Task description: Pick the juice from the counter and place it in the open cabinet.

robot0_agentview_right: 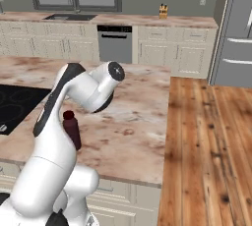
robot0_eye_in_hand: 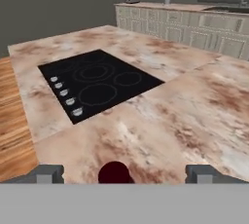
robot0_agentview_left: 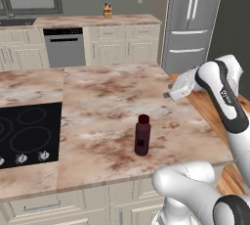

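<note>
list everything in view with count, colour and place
small dark maroon juice bottle: 1, red cap, upright on island counter
pinkish-brown marbled island counter: 1, over cream drawers
black inset cooktop: 1, left part of island
tan knife block: 1, on far wall counter
grey dishwasher: 1, under wall counter
grey fridge: 1, right of wall counter
white arm's gripper: 1, dark tips wide apart, off to the right of the bottle

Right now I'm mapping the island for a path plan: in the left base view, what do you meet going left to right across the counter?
Black cooktop → juice → the arm's white wrist over the counter's right edge.
</note>
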Controlling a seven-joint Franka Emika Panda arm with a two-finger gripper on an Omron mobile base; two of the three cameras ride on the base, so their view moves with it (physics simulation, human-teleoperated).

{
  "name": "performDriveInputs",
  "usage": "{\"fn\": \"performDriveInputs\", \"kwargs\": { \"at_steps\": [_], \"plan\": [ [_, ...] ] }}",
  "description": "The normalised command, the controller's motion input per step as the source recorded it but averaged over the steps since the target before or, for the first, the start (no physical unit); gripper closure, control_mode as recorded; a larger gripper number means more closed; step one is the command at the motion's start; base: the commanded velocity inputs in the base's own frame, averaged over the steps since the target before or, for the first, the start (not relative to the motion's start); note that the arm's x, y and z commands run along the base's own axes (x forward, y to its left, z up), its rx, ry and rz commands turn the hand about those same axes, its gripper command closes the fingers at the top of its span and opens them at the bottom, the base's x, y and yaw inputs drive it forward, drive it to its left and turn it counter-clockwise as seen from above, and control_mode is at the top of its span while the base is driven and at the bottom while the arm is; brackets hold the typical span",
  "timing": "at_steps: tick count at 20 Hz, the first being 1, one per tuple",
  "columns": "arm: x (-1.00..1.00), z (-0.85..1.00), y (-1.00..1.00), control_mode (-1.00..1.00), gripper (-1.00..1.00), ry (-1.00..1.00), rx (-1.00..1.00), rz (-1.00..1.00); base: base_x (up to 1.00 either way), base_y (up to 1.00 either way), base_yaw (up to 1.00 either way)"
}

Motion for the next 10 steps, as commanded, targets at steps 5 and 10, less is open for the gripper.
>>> {"fn": "performDriveInputs", "kwargs": {
  "at_steps": [5, 10],
  "plan": [
    [0.0, -0.09, 0.0, -1.0, -1.0, -0.18, 0.03, 0.21, 0.0, 0.0, 0.0],
    [0.0, -0.29, 0.0, -1.0, -1.0, -0.1, 0.0, 0.09, 0.0, 0.0, 0.0]
  ]
}}
